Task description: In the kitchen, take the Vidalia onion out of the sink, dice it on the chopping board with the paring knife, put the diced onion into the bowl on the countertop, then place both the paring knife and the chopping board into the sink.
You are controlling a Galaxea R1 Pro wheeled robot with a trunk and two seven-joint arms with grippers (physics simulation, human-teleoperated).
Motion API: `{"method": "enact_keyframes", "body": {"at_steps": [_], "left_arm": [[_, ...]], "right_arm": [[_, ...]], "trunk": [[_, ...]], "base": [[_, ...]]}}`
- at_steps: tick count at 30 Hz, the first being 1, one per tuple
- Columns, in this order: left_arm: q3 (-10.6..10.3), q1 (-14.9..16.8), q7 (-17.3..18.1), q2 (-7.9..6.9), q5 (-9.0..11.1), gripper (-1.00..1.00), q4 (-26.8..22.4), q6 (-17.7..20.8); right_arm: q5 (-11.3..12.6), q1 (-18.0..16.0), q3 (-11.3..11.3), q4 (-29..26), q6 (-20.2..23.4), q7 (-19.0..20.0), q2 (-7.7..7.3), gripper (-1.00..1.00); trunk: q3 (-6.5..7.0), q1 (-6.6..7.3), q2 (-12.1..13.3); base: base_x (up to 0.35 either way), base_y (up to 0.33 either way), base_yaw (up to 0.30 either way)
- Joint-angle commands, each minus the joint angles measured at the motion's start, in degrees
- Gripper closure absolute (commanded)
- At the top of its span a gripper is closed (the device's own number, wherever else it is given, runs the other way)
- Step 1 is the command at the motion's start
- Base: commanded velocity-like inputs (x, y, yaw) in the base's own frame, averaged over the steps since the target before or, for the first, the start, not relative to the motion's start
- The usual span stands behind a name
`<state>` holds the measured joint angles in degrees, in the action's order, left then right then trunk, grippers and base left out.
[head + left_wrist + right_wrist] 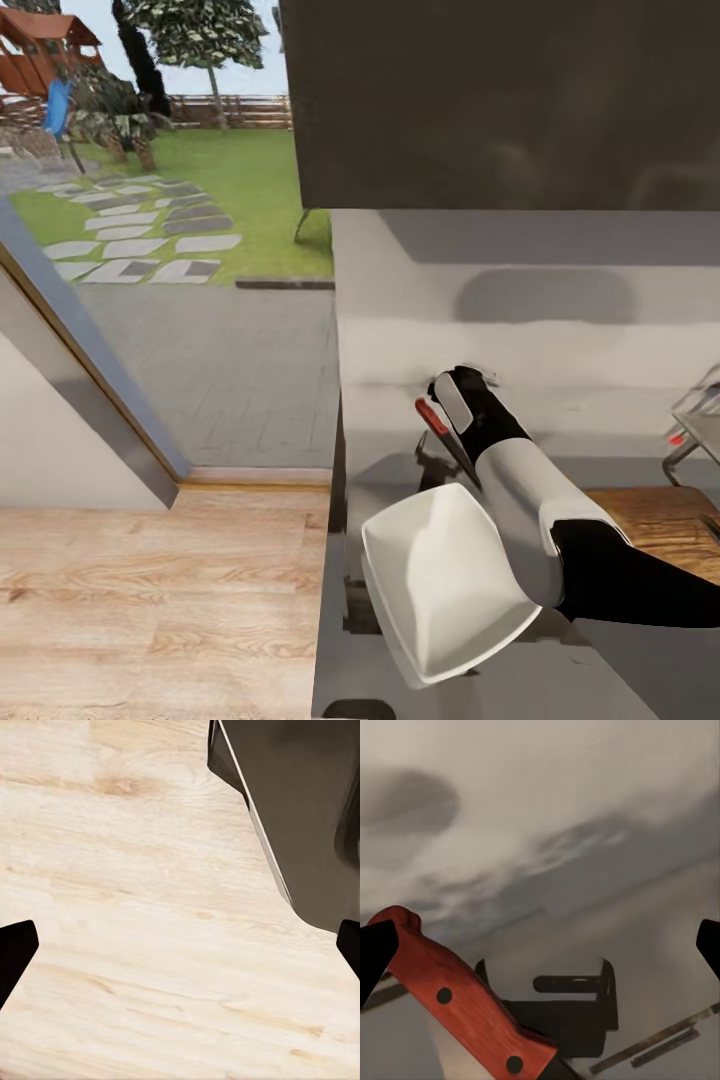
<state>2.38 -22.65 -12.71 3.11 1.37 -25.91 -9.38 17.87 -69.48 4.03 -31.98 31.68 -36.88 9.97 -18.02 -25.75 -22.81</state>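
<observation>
The long grey worktop [620,660] runs along the right side of the head view, shiny and flat. Beside it on the left is the light wooden floor [150,590], and past the floor a big window [150,200] shows green grass and stepping stones outside. A dark cabinet [500,100] hangs over the worktop.

The white square bowl [440,580] sits on the worktop near its left edge. It looks tipped a bit. The brown chopping board [655,515] lies on the worktop to the right of the bowl, partly hidden behind the robot's arm. A corner of a metal rack peeks in at the far right edge, with a small red knob [677,438] just beside it.

The right arm [540,500] reaches over the worktop, above and behind the bowl. The right gripper [447,405] is open by the paring knife [432,415]. In the head view the red handle sticks out to the left of the gripper and the dark blade points down toward the bowl. In the right wrist view the red-orange handle [457,1001] with two dark dots lies across the gripper, close to one black fingertip [375,952]. The grey worktop lies below it with a dark shadow on it.

In the left wrist view the left gripper [180,952] is open and holds nothing. Its two black fingertips [15,949] are wide apart over the wooden floor, near the dark side of the counter [300,810].
</observation>
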Motion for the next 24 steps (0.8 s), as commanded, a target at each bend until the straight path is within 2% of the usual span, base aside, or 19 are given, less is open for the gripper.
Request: {"method": "enact_keyframes", "body": {"at_steps": [1, 12, 24], "left_arm": [[0.22, -0.03, 0.05, 0.05, 0.14, -1.00, -0.10, -0.11], [0.22, -0.02, 0.05, 0.05, 0.16, -1.00, -0.11, -0.11], [0.22, -0.02, 0.06, 0.05, 0.13, -1.00, -0.10, -0.11]], "right_arm": [[0.53, -0.04, 0.10, -0.07, 0.05, -0.38, 0.03, -1.00], [0.57, -0.04, 0.02, -0.01, 0.05, -0.38, -0.36, -1.00], [-0.53, -0.04, -0.15, -0.01, 0.05, -0.38, -0.24, -1.00]], "trunk": [[-0.19, -0.03, -0.11], [-1.20, -0.03, -0.11], [-2.30, -0.03, -0.11]], "base": [[0.000, 0.000, 0.000], [0.000, 0.000, 0.000], [0.000, 0.000, 0.000]]}}
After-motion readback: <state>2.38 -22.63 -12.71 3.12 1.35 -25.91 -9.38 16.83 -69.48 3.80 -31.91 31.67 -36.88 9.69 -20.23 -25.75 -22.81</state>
